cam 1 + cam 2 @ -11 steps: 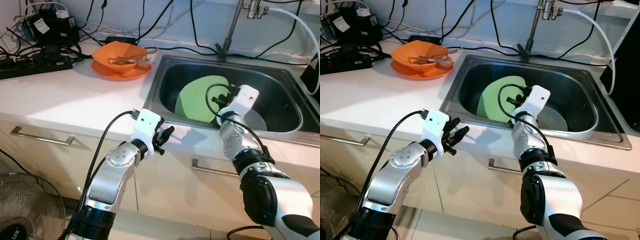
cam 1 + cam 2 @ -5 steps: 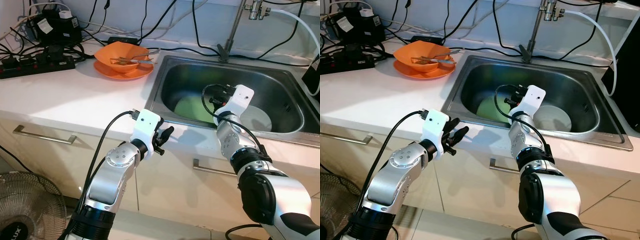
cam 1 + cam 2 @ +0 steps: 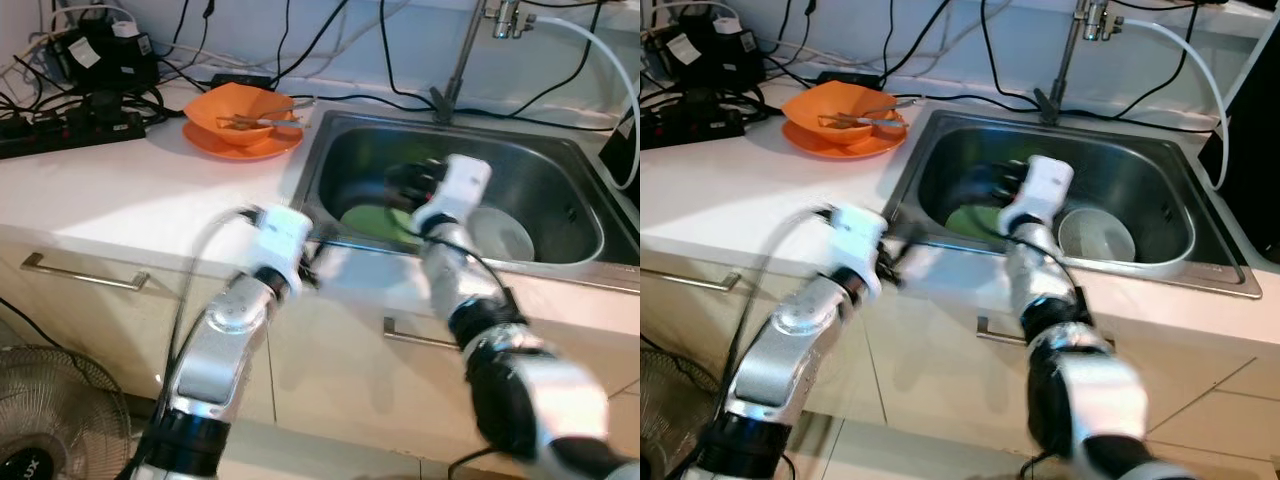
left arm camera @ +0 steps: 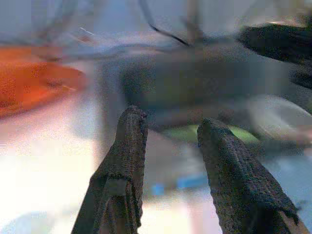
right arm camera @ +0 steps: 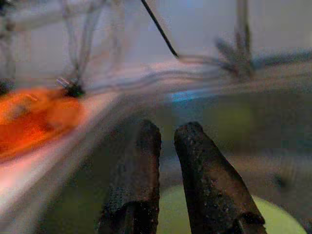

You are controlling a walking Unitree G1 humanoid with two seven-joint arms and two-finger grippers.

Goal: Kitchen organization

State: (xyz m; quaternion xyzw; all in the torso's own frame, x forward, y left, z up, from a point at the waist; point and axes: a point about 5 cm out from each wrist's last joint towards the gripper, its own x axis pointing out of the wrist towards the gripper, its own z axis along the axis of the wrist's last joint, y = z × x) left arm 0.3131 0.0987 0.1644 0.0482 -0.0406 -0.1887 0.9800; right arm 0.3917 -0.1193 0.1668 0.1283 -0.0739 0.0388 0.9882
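Stainless steel sink (image 3: 560, 150) holds a green plate (image 3: 375, 220) lying flat on its bottom, with a white bowl (image 3: 500, 235) beside it; the right gripper (image 5: 165, 134) hangs blurred above the plate, fingers nearly together and empty; the left gripper (image 4: 168, 126) hovers at the counter's front edge (image 3: 150, 235), fingers apart, holding nothing; an orange bowl (image 3: 240, 110) with utensils sits on an orange plate (image 3: 235, 145) left of the sink.

Head stereo pair: high above the counter, looking forward and down; both eyes share the sink (image 3: 560, 170), the orange bowl (image 3: 240, 112) and both arms, blurred.
Left wrist view: close, low over the counter edge, facing the sink along its fingers (image 4: 127, 161).
Right wrist view: above the sink, near the green plate (image 5: 273, 219).
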